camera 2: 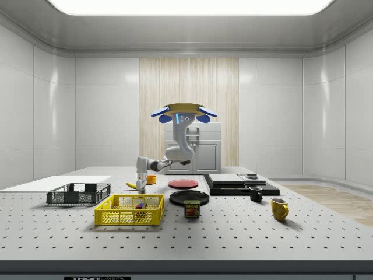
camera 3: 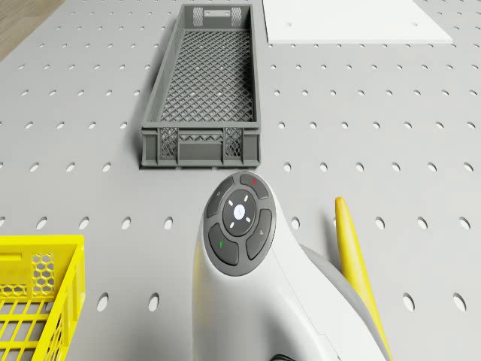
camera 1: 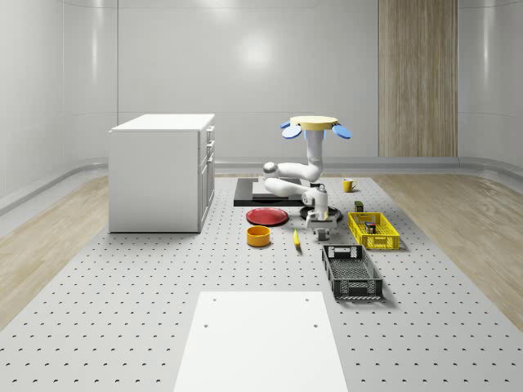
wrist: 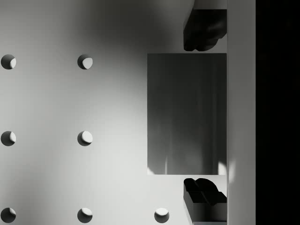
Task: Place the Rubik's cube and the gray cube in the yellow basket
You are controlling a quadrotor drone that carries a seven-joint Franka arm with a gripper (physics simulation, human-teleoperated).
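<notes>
Item 1, drone (camera 1: 315,124): I read it hovering above the perforated surface (camera 1: 122,327), near the middle of the whole-scene view, with the arm bent down beneath it.

Item 2, gripper (camera 1: 319,216): low over the surface, between the banana (camera 1: 296,238) on the whole-scene view's left and the yellow basket (camera 1: 373,242) on its right. In the wrist view the fingers (wrist: 201,33) stand apart, one on each side of the gray cube (wrist: 187,114), with a thin gap at each face.

Item 3, gray cube: flat on the surface, outside the basket, between the fingers.

Item 4, Rubik's cube (camera 2: 140,205): inside the yellow basket.

Item 5, dark grey crate (camera 1: 351,282): just in front of the basket, toward the lower edge of the whole-scene view.

Item 6, can (camera 2: 192,208): right of the basket in the side view; I read its label as "SPAM".

Item 7, lettering (camera 2: 87,278): on the surface's front edge at the bottom of the side view, beginning "THOR"; the rest I cannot read.
</notes>
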